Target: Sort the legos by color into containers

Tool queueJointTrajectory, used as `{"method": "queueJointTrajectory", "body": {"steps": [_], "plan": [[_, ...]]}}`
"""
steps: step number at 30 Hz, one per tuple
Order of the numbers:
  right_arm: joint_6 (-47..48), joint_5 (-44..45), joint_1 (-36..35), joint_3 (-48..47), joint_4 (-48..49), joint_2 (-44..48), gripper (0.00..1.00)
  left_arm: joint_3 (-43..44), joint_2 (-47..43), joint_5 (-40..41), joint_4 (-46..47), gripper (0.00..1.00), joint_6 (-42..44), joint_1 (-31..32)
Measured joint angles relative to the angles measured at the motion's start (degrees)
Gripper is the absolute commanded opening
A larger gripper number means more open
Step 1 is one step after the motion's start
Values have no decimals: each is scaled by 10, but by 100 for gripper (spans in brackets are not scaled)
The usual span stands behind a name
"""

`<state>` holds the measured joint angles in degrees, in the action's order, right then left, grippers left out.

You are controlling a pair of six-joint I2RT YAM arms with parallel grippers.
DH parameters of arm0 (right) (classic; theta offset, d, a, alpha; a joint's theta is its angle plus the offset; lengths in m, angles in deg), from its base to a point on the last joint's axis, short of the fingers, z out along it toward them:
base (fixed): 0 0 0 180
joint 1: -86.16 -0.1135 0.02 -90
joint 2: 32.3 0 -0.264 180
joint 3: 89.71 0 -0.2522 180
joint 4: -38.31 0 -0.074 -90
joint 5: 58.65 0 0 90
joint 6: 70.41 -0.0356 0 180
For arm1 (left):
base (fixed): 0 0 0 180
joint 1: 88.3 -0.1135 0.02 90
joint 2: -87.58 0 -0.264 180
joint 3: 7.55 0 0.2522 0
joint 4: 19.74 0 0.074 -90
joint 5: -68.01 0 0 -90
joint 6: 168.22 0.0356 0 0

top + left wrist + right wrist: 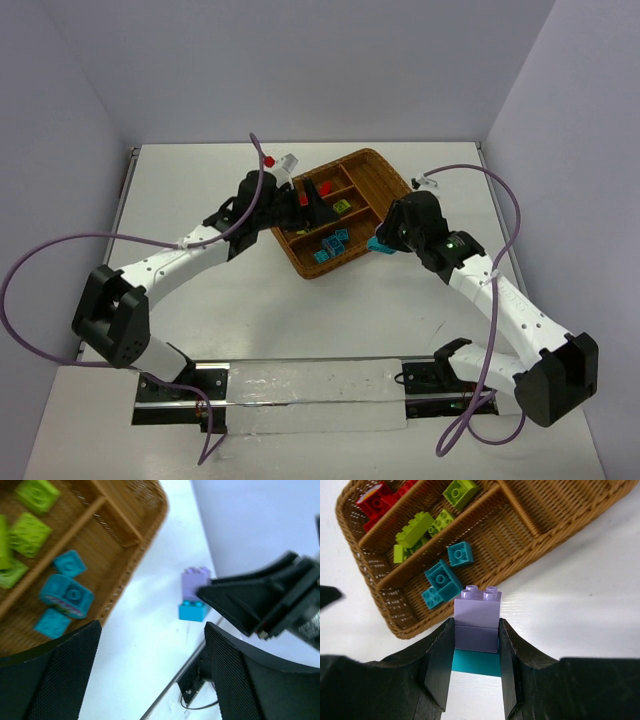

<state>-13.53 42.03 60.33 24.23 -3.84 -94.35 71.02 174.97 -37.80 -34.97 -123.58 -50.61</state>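
Observation:
The brown wicker tray (375, 157) holds sorted legos: red ones (377, 502) in one long slot, yellow-green ones (415, 527) in the middle slot, cyan ones (442, 577) in the third. My right gripper (476, 630) is shut on a stack of two purple bricks (477, 612) with a cyan brick (476, 662) underneath, just off the tray's near right rim (400, 627). In the top view that gripper (385, 240) is beside the tray. My left gripper (312, 203) hovers over the tray, open and empty (152, 630). Its camera sees the purple-and-cyan stack (194, 597) held above the white table.
The crosswise end slot (570, 505) looks bare. A metal rail (300, 385) runs along the near table edge between the arm bases. Purple cables (505, 215) loop beside both arms. Walls close in the table on three sides.

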Motion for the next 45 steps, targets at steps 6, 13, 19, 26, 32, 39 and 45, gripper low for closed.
{"method": "queueJointTrajectory", "body": {"steps": [6,13,19,26,32,39,45], "plan": [[-31,-28,1,-3,2,-10,0,-73,7,-57,102,92,-35,36],[-41,-46,1,-3,12,-9,0,-75,41,-102,202,91,-89,66],[-41,-55,1,-3,16,0,0,-79,80,-118,272,82,-142,67],[-41,-59,1,-3,18,8,0,-79,103,-119,291,72,-164,72],[-41,-68,1,-3,19,8,0,-79,104,-119,296,61,-170,73],[-42,-71,1,2,22,10,0,-78,112,-121,305,38,-175,75],[-40,-69,4,3,21,12,0,-78,113,-121,311,0,-176,77]]}}
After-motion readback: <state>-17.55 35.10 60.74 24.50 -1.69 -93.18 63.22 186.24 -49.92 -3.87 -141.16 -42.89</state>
